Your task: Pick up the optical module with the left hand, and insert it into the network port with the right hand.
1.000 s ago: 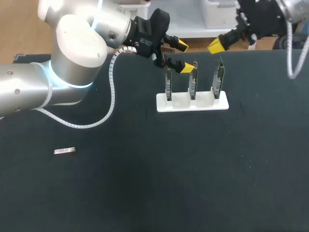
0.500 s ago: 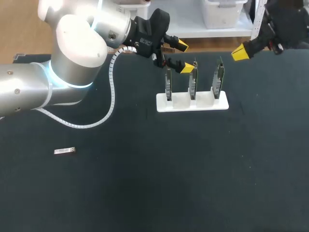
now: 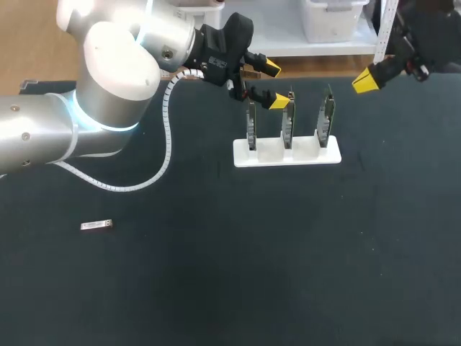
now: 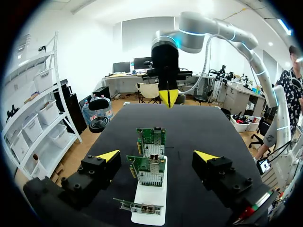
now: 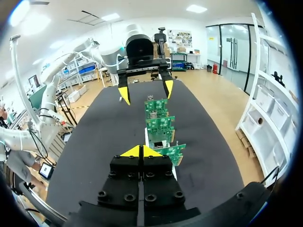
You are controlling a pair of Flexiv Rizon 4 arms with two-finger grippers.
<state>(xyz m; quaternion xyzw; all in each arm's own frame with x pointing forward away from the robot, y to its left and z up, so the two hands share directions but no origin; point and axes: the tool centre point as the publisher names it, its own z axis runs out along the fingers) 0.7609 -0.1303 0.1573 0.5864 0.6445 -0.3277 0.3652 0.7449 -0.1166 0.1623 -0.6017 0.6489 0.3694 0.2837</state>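
On worktop [image 3: 288,274], left side: optical module [image 3: 96,225] flat, ungrasped | left tool [image 3: 274,85] spread by upright network cards [image 3: 287,122], well apart from it | right tool [image 3: 366,83] pressed together, empty, still moving away from the cards.

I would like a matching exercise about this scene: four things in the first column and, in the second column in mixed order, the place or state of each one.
Column one
1. optical module
2. left gripper
3. right gripper
4. white holder

Column two
A. shut, with nothing in it
B. holds three circuit boards
C. lies flat on the table, far from both grippers
D. open, close to the boards

Pairs: 1-C, 2-D, 3-A, 4-B
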